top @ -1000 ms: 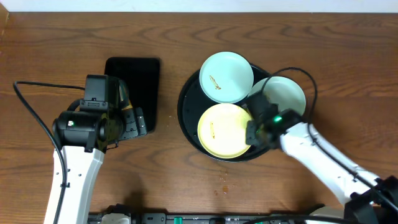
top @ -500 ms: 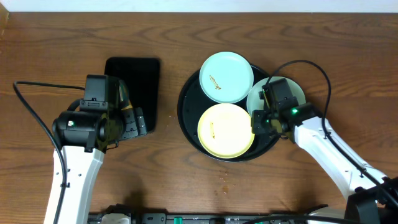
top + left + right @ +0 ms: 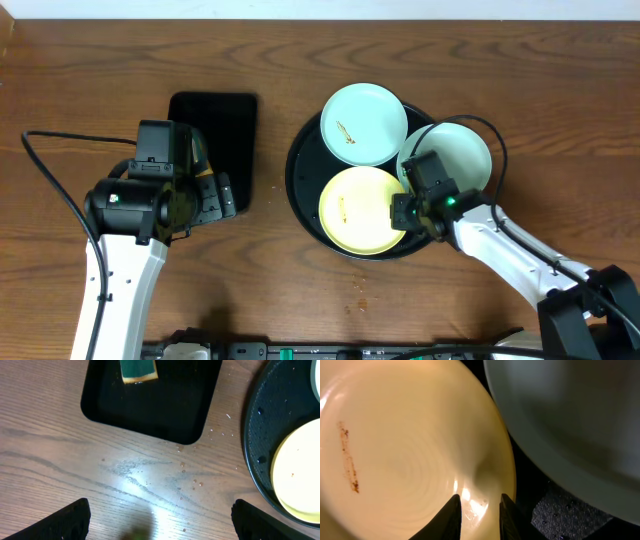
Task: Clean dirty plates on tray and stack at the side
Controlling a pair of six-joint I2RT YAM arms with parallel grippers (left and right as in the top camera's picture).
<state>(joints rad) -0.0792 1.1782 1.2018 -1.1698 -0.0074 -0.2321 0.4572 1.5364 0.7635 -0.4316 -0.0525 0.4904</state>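
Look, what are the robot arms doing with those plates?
The right gripper has its jaws nearly shut at the rim of the yellow plate on the round black tray; a hold can't be confirmed. Two mint plates sit beside it. The left gripper hangs open and empty above the table near the small tray with the sponge.

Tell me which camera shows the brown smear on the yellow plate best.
Right wrist: the smear on the yellow plate is close and sharp. Overhead shows it as a tiny mark; left wrist catches only the plate's edge.
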